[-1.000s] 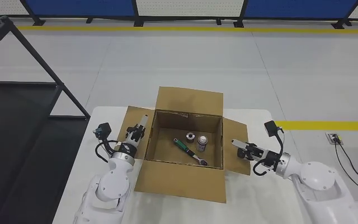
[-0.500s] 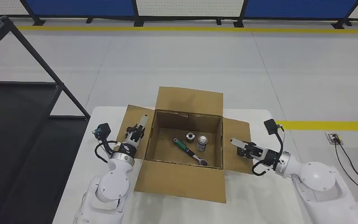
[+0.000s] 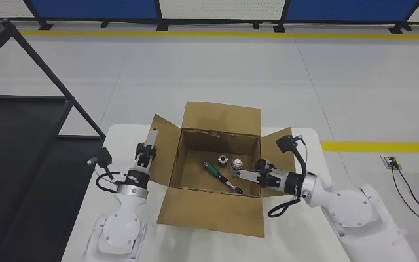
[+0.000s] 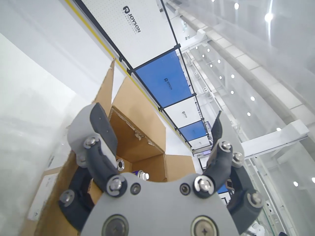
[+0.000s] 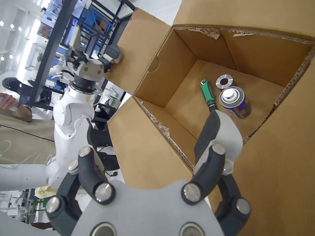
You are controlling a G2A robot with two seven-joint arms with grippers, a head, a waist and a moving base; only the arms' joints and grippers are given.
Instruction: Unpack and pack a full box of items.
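An open cardboard box [image 3: 209, 213] stands mid-table. On its floor lie a green-handled wrench [image 3: 219, 175], a metal cylinder [image 3: 222, 159] and a spray can [image 3: 236, 165]; they are also the wrench [image 5: 208, 94], cylinder [image 5: 224, 81] and can [image 5: 233, 99] in the right wrist view. My left gripper [image 3: 149, 149] is open, and one finger is over the inner face of the raised left flap [image 3: 163, 141]. My right gripper [image 3: 245, 175] hangs open over the box's right wall. One of its fingers [image 5: 216, 128] stands just short of the can.
The box's back flap [image 3: 221, 116] is folded outward and the right flap [image 5: 275, 173] lies under my right arm. A black metal frame [image 3: 39, 72] stands off the table's left. Bare white table [image 3: 294, 242] shows around the box.
The left gripper shifted left and the left flap rose a little. The right gripper moved left from over the right flap to over the box's inside.
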